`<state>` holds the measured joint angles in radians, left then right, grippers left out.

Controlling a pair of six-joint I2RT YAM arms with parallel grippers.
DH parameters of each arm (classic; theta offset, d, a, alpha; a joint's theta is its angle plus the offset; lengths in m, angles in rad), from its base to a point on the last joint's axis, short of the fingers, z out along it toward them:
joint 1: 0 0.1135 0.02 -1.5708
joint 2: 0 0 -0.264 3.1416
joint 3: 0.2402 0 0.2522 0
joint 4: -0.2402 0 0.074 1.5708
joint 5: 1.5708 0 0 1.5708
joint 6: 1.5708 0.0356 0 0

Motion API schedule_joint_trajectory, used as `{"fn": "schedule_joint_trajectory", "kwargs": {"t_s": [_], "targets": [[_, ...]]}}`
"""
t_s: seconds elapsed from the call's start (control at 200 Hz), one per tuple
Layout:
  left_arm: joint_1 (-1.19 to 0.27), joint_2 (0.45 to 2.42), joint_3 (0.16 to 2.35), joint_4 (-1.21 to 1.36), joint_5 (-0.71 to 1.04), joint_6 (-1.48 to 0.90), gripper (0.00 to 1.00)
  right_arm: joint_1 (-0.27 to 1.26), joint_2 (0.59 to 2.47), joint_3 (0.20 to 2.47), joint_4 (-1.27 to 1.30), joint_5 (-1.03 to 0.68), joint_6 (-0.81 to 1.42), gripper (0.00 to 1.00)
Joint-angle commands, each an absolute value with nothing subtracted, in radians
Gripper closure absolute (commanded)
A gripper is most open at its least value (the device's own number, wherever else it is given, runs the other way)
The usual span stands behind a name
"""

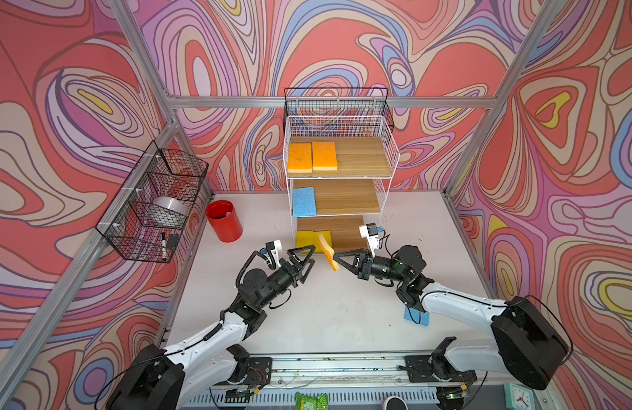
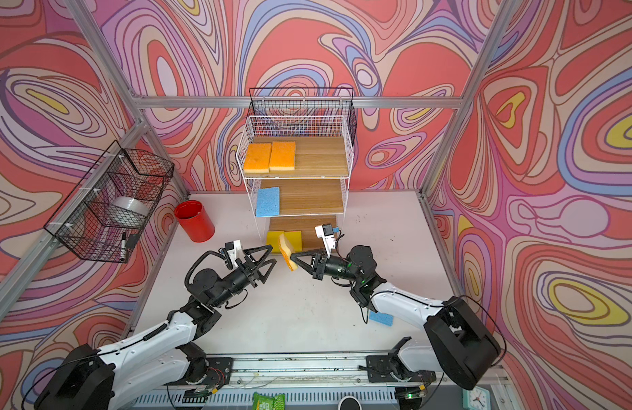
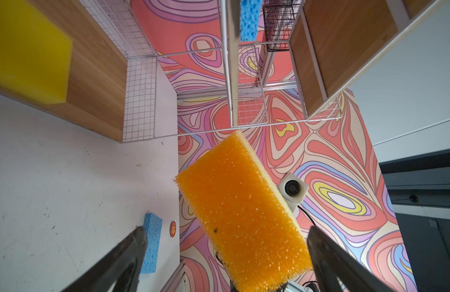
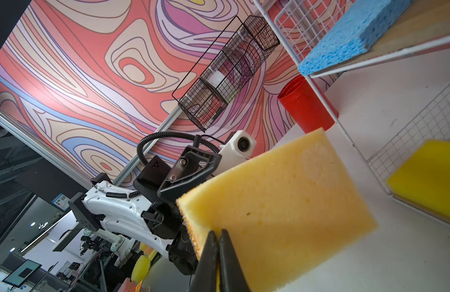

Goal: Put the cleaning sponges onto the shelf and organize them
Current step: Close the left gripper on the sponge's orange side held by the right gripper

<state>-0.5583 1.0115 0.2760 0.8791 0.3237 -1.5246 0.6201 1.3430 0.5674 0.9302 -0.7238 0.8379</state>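
The shelf [image 1: 392, 156] holds two orange sponges [image 1: 299, 158] on its top board, a light blue sponge [image 1: 303, 201] on the middle board and two yellow sponges [image 1: 304, 239] on the bottom board. My right gripper [image 1: 337, 256] is shut on the edge of a third orange sponge [image 1: 327, 253]. It holds the sponge on edge in the air in front of the bottom tier, pale yellow layer [image 4: 282, 202] towards its own camera. My left gripper [image 1: 312, 255] is open and faces the orange side [image 3: 244, 215] from just short of it. Another light blue sponge [image 1: 414, 316] lies on the table under my right arm.
A red cup [image 1: 224, 220] stands on the table left of the shelf. A black wire basket [image 1: 155, 202] on the left wall holds a tape roll and a marker. Another black basket [image 1: 337, 106] hangs behind the shelf's top.
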Motion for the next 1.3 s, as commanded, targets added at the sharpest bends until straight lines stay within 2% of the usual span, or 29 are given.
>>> {"fn": "schedule_joint_trajectory", "kwargs": {"t_s": [0.0, 0.195, 0.536, 0.836, 1.297], "targets": [[-0.568, 1.046, 0.276, 0.917, 0.311, -1.592, 0.0, 0.635, 1.367, 0.565, 1.015, -0.726, 0.843, 1.0], [-0.605, 1.102, 0.297, 0.982, 0.278, -1.634, 0.0, 0.647, 1.404, 0.56, 1.088, -0.738, 0.862, 1.0], [-0.634, 1.089, 0.285, 1.051, 0.182, -1.642, 0.0, 0.66, 1.438, 0.53, 1.164, -0.738, 0.883, 1.0], [-0.635, 1.076, 0.295, 1.06, 0.2, -1.649, 0.0, 0.66, 1.445, 0.529, 1.17, -0.739, 0.885, 1.0], [-0.692, 1.176, 0.328, 1.156, 0.195, -1.675, 0.0, 0.678, 1.468, 0.53, 1.251, -0.742, 0.877, 1.0]]}}
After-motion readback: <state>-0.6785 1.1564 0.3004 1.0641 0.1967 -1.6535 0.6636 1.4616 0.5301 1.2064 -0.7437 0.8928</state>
